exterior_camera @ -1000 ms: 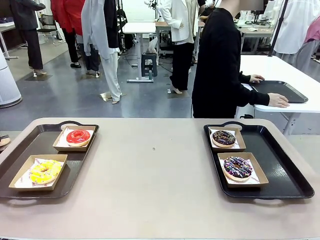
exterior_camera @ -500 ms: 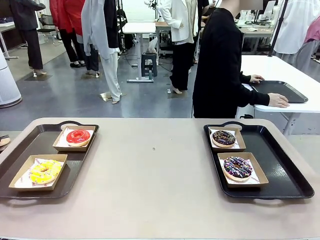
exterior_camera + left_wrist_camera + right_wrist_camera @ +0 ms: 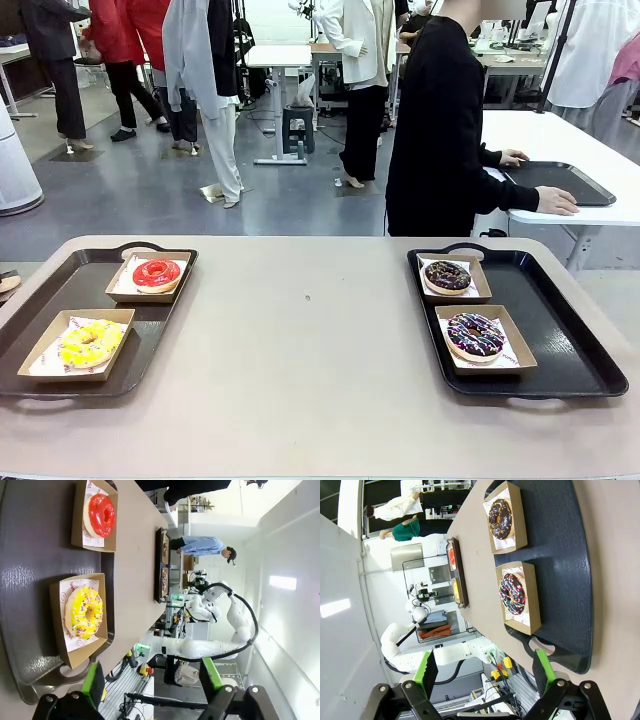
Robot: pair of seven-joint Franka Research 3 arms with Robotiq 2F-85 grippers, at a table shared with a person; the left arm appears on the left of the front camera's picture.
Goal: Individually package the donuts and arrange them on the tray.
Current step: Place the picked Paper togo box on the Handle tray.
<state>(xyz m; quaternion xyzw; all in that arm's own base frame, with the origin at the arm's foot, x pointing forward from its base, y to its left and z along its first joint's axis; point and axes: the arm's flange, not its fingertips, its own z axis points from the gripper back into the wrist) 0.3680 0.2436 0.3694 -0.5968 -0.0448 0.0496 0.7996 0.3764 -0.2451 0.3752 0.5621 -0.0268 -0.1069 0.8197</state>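
Observation:
Two dark trays sit on the tan table. The left tray (image 3: 40, 320) holds a glossy red donut (image 3: 157, 273) and a yellow crumbly donut (image 3: 90, 342), each in its own open paper-lined box. On the right tray (image 3: 570, 340) a chocolate sprinkled donut (image 3: 448, 276) and a purple-brown drizzled donut (image 3: 475, 335) are boxed the same way. My left gripper (image 3: 152, 677) hangs open off the tray's end, short of the yellow donut (image 3: 84, 612), with the red donut (image 3: 101, 515) beyond. My right gripper (image 3: 486, 672) is open too, back from the drizzled donut (image 3: 512, 592) and the chocolate donut (image 3: 500, 518).
A person in black (image 3: 440, 120) stands beyond the table's far edge, turned to a white side table with a hand on another dark tray (image 3: 560, 180). The tan tabletop (image 3: 310, 340) lies bare between the two trays. Other people walk farther back.
Nothing on the table has moved. Only my left gripper, now lower, and people in the background have shifted.

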